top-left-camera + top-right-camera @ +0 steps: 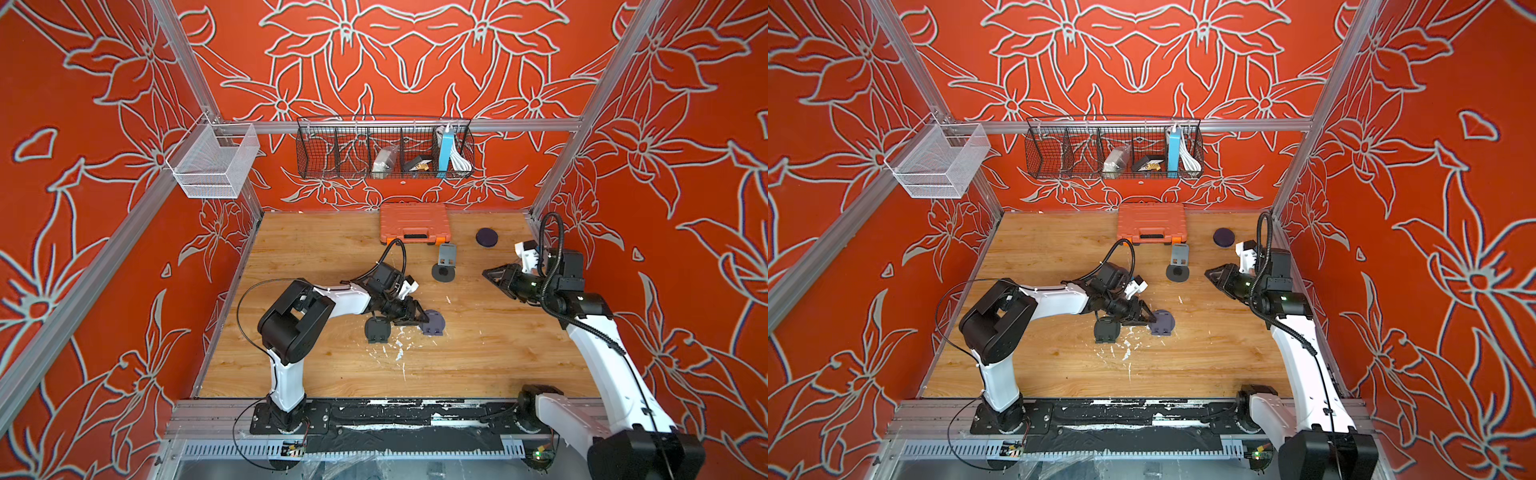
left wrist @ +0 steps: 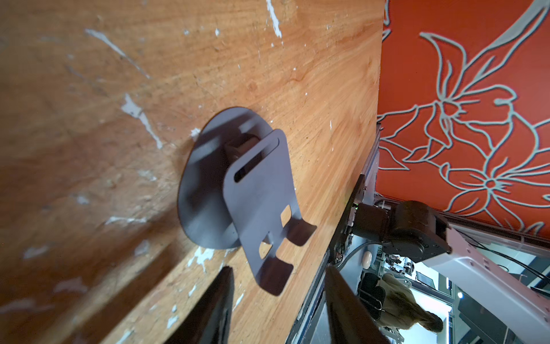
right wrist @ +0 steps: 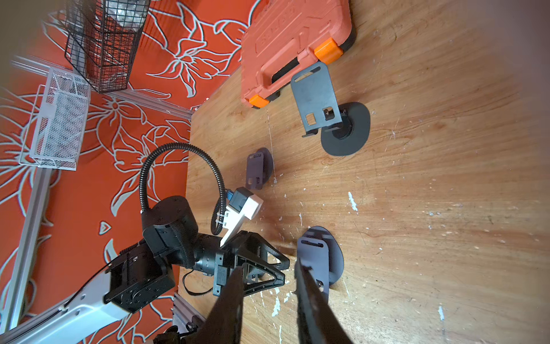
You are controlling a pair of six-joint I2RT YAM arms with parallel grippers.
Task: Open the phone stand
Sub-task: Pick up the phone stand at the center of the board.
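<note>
A grey-purple phone stand (image 1: 435,326) (image 1: 1163,323) lies mid-table in both top views. In the left wrist view its slotted plate (image 2: 259,193) is tilted partly up off its round base (image 2: 202,178). My left gripper (image 1: 424,319) (image 2: 278,269) sits low right at the stand, open, its fingertips on either side of the plate's hooked lip without clamping it. My right gripper (image 1: 487,273) (image 3: 268,265) hovers open at the right with nothing in it, and its wrist view shows the same stand (image 3: 315,256).
A black folded stand (image 1: 377,330) (image 3: 257,168) lies just left of the left gripper. A dark grey stand (image 1: 445,264) (image 3: 315,95) stands opened near the orange tool case (image 1: 413,222). A purple disc (image 1: 486,237) lies at the back right. Wire baskets (image 1: 384,147) hang on the back wall.
</note>
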